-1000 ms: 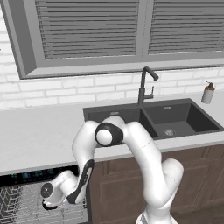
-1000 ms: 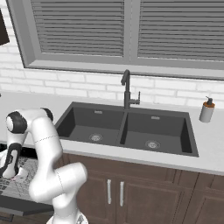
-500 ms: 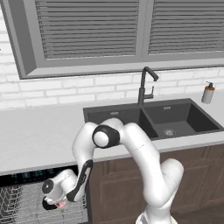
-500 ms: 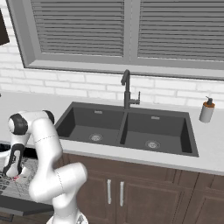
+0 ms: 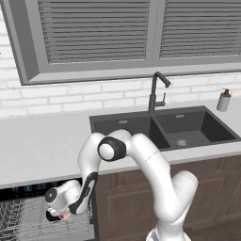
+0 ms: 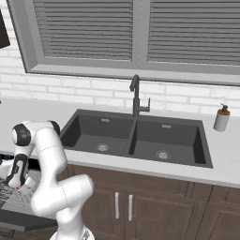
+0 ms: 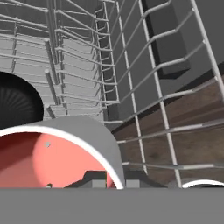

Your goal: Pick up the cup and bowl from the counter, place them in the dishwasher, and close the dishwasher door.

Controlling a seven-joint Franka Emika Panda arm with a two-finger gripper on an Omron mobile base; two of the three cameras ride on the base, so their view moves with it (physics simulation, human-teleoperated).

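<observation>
The arm is bent low over the open dishwasher (image 5: 28, 216), its end effector (image 5: 56, 216) down inside the wire rack (image 7: 144, 87). In the hand view the cup (image 7: 57, 153), white outside and red within, sits right at the fingertips with its rim running between them — the end effector is narrow, and it looks clamped on the cup's wall, though the tips themselves are mostly cut off by the bottom of that view. A patch of red shows under the hand in the left base view too.

Judging from this, the cup is at or just above its place in the rack and has yet to be let go. A dark, round, ribbed shape at the left edge of the hand view is probably the bowl (image 7: 17, 103), lying in the rack beyond the cup; it is cropped and too dim to be sure. The tabletop (image 5: 42, 146) carries neither cup nor bowl in either base view, which fits that reading. If so, what remains is releasing the cup, lifting clear of the wires and shutting the dishwasher door (image 6: 18, 218).

Whether the cup's base touches the rack cannot be told. A white curve at the lower right of the hand view is unidentifiable. The soap dispenser (image 6: 221, 119) stands beside the sink (image 6: 136, 138), well apart.
</observation>
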